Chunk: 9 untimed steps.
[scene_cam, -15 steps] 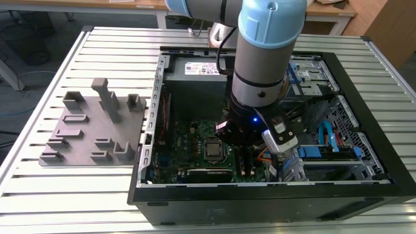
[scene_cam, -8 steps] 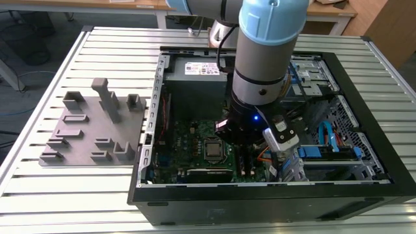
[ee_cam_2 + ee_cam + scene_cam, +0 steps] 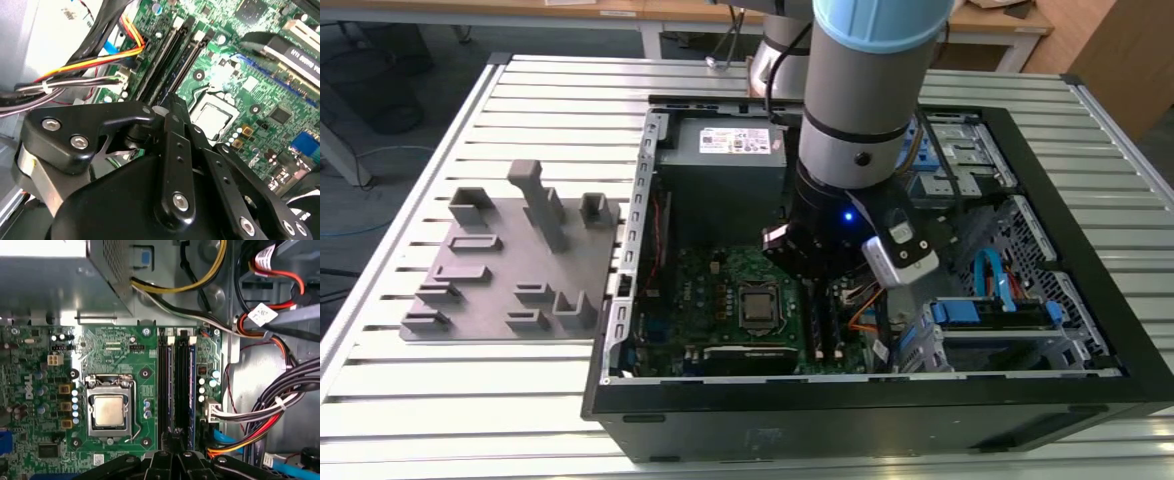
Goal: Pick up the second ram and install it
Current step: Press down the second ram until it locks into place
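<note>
We saw the gripper [image 3: 176, 436] low over the motherboard [image 3: 120, 345], fingers pinched together with nothing held, tips right at the memory slots. The second ram [image 3: 191, 390] sat in its slot beside the CPU socket [image 3: 109, 410], inside the open PC case [image 3: 1067, 385].

The arm [image 3: 861, 90] is reaching steeply down into the open computer case [image 3: 1067, 130], its wrist hanging above the motherboard [image 3: 720, 290]. The gripper [image 3: 176, 436] is pointing down at the motherboard's memory slots [image 3: 177, 385], its black fingers [image 3: 172, 125] pressing together.
</note>
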Each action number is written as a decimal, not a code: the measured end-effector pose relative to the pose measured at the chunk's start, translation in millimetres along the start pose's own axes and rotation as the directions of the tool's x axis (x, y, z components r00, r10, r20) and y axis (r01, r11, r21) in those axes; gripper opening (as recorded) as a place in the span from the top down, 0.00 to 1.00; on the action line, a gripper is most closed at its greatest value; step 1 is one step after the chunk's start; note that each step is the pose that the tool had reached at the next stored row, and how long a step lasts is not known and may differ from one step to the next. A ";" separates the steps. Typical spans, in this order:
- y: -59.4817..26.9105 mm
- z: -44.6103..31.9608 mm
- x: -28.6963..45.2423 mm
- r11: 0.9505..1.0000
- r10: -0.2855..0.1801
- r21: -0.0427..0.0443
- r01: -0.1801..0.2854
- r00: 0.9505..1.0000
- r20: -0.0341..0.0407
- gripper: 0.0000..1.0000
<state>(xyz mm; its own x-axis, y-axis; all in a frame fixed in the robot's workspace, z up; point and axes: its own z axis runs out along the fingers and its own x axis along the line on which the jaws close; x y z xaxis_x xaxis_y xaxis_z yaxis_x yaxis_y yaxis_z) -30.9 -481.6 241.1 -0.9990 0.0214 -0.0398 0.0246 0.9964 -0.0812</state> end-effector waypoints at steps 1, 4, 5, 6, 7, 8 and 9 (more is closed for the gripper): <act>-0.1 -1.0 0.0 1.000 0.000 0.000 0.000 1.000 0.000 0.89; 0.0 -1.2 0.0 1.000 0.000 0.000 0.000 1.000 0.000 0.89; 0.0 -1.2 0.0 1.000 0.000 0.000 0.000 1.000 0.000 0.89; 0.0 -1.3 0.0 1.000 0.000 0.000 0.000 1.000 0.000 0.89; 0.0 -1.4 0.0 1.000 0.000 0.000 0.000 1.000 0.000 0.89; 0.0 -1.4 0.0 1.000 0.000 0.000 0.000 1.000 0.000 0.89; 0.0 -1.4 0.0 1.000 0.000 0.000 0.000 1.000 0.000 0.89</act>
